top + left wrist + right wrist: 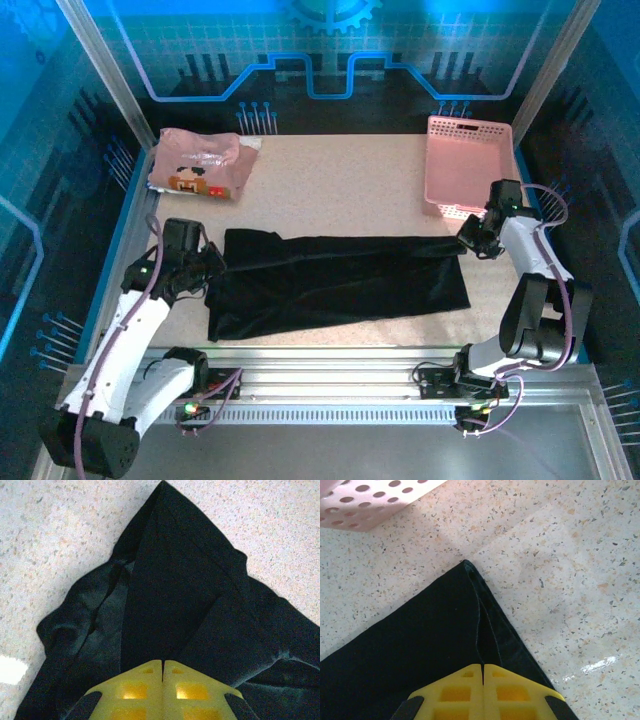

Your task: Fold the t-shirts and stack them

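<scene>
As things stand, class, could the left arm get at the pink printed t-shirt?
Probably not yet: the left gripper is shut on the black t-shirt. Once it lets go, the pink t-shirt lies apart, just beyond it.

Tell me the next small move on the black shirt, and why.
Probably lower both together a little: the left end effector and right end effector look shut on opposite ends of the black t-shirt, which is partly raised, with a fold under way.

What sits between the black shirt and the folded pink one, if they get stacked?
Nothing visible: only bare table separates the black shirt from the pink shirt. The basket stands off at the far right.
</scene>
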You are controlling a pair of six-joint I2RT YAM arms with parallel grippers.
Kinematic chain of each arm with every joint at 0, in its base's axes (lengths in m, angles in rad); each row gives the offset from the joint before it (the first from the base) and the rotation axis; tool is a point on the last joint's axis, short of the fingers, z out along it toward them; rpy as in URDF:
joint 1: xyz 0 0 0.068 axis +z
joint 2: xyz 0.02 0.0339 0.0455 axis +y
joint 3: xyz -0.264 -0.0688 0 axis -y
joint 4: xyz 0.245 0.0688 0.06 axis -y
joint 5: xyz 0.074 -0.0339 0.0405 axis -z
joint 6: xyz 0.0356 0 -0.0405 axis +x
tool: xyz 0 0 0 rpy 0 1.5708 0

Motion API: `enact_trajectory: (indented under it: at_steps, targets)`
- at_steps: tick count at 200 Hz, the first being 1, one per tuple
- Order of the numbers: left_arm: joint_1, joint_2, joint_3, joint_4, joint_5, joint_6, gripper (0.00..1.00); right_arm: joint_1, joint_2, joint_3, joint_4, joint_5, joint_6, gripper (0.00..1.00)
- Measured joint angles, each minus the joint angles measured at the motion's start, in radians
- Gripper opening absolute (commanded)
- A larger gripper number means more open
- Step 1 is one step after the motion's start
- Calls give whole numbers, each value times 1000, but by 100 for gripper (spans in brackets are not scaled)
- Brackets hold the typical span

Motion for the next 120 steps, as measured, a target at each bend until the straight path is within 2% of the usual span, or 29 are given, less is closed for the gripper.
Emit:
enact_trajectory:
  at_steps: [61,120]
  targets:
    - [-82,-56,-60,-126,1,-110,0,0,50,0,3,2,-1,0]
    - [-145,-57,-136,-160,3,-188,0,-7,63,-6,3,9,-4,0]
